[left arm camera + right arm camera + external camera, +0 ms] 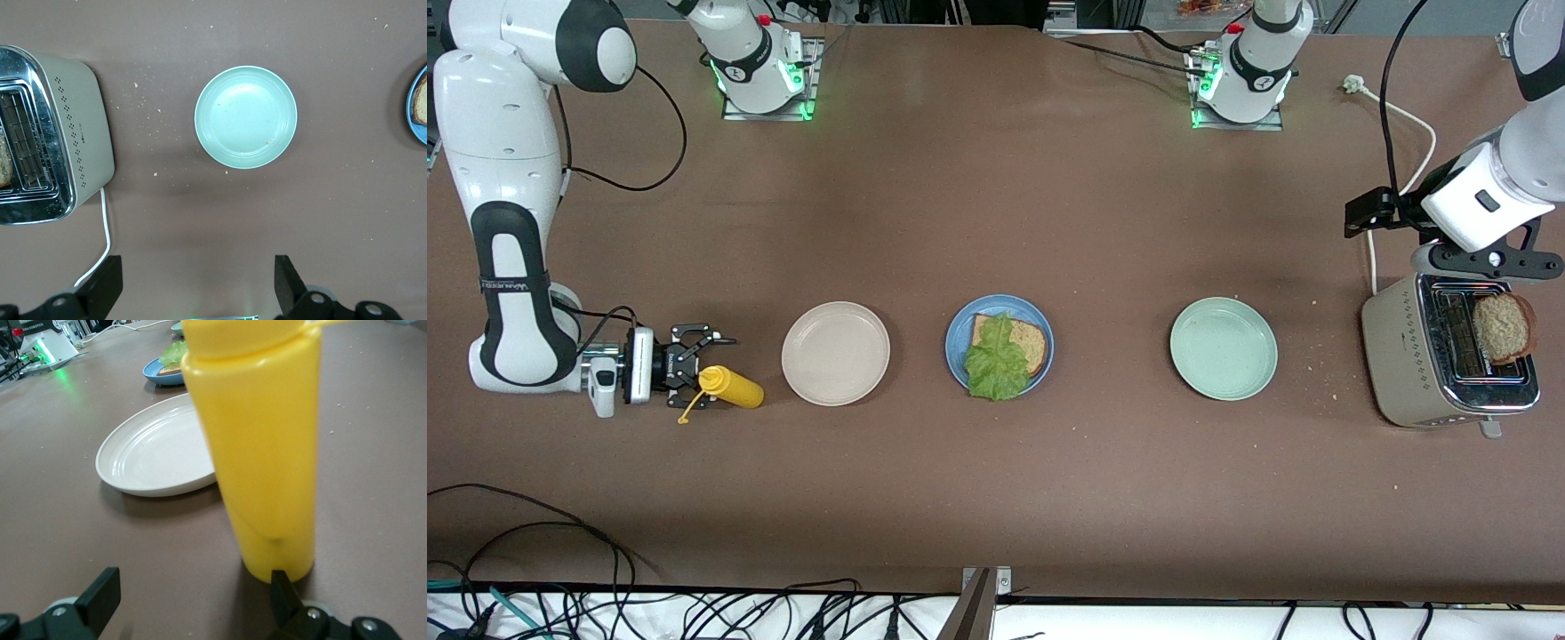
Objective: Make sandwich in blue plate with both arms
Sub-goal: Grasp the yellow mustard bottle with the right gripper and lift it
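Note:
The blue plate [1042,331] lies mid-table with one brown bread slice [1030,343] on it and a green lettuce leaf [996,363] on top of that. It also shows in the right wrist view [160,372]. A second bread slice [1504,326] sticks out of the toaster [1414,356]. My left gripper [1487,261] is open and empty high above the table beside the toaster; its fingers [105,283] stand wide apart. My right gripper [694,366] is open, low at the table, next to a yellow squeeze bottle [734,388]. The bottle [260,447] stands against one of its fingers [283,588], not gripped.
A cream-white plate [836,353] lies between the bottle and the blue plate. A pale mint-green plate [1224,348] lies between the blue plate and the toaster, also in the left wrist view [245,117]. The toaster's white cord [1405,116] runs toward the left arm's base.

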{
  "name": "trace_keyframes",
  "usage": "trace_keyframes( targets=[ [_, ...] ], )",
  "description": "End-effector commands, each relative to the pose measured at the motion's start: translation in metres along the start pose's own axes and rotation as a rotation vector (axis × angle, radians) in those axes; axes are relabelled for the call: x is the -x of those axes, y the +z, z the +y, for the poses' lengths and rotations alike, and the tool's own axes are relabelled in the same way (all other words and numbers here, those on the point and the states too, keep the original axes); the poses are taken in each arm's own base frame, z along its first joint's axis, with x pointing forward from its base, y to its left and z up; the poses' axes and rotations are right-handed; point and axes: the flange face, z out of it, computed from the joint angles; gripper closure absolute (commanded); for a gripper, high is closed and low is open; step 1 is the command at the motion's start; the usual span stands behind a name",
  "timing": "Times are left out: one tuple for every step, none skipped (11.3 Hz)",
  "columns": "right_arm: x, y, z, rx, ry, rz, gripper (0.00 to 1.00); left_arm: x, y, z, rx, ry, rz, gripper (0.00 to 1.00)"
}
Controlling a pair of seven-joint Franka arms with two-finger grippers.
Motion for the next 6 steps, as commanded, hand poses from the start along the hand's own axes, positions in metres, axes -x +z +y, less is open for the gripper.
trace_keyframes(
  targets=[
    [-0.002, -0.006, 0.022, 0.054, -0.083, 0.036, 0.0, 0.002, -0.007, 0.0, 0.004, 0.008, 0.009, 0.0],
    [0.004, -0.001, 0.025, 0.078, -0.107, 0.063, 0.0, 0.002, -0.007, 0.001, 0.004, 0.01, 0.009, 0.0],
    [0.007, 0.004, 0.028, 0.093, -0.11, 0.073, 0.0, 0.002, -0.007, 0.003, 0.003, 0.011, 0.009, 0.0],
    [0.009, 0.007, 0.032, 0.103, -0.123, 0.068, 0.0, 0.002, -0.007, 0.003, 0.003, 0.011, 0.011, 0.0],
    [0.01, 0.014, 0.034, 0.11, -0.12, 0.077, 0.0, 0.002, -0.007, 0.002, 0.004, 0.011, 0.011, 0.0],
    [0.01, 0.021, 0.035, 0.11, -0.117, 0.082, 0.0, 0.002, -0.007, 0.003, 0.003, 0.013, 0.011, 0.0]
  ],
)
